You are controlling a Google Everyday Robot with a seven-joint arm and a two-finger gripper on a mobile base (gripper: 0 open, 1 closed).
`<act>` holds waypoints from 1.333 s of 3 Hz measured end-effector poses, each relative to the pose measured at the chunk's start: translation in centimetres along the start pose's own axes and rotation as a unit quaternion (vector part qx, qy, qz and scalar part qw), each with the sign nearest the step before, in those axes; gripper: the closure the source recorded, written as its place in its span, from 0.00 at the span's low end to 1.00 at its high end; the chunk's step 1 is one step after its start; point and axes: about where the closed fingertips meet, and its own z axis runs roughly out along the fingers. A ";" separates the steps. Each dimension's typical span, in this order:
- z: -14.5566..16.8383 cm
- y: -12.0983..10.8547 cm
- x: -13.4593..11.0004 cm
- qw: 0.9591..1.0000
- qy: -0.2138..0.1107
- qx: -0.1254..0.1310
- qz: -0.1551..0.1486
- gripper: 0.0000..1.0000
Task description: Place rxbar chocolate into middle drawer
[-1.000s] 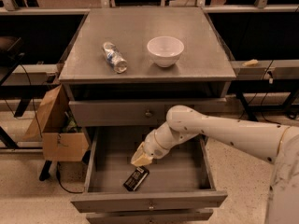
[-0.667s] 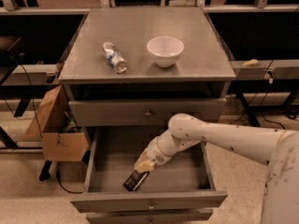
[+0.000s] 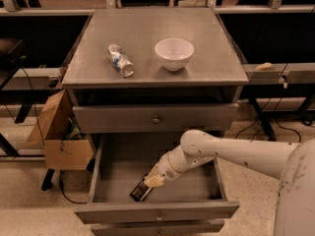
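The rxbar chocolate point(image 3: 141, 191) is a small black wrapper low inside the open middle drawer point(image 3: 156, 212), near its front left. My gripper point(image 3: 151, 181) reaches down into the drawer from the right and is opening at the bar's upper end. The bar's lower end is at or just above the drawer floor. The white arm point(image 3: 231, 154) crosses over the drawer's right side.
The cabinet top point(image 3: 216, 58) carries a silver and blue can lying on its side and a white bowl point(image 3: 173, 53). The top drawer point(image 3: 156, 118) is closed. A cardboard box point(image 3: 61, 139) stands on the floor to the left. Dark benches and cables surround the cabinet.
My gripper has moved lower into the drawer, closer to the bar. The can and bowl have not moved.
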 end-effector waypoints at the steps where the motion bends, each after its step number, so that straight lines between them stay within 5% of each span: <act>1: -0.7 -0.2 0.5 1.000 -0.005 0.018 0.010 0.58; 3: -0.7 -0.2 0.5 1.000 -0.005 0.018 0.010 0.11; 4: -0.7 -0.2 0.5 1.000 -0.005 0.018 0.010 0.00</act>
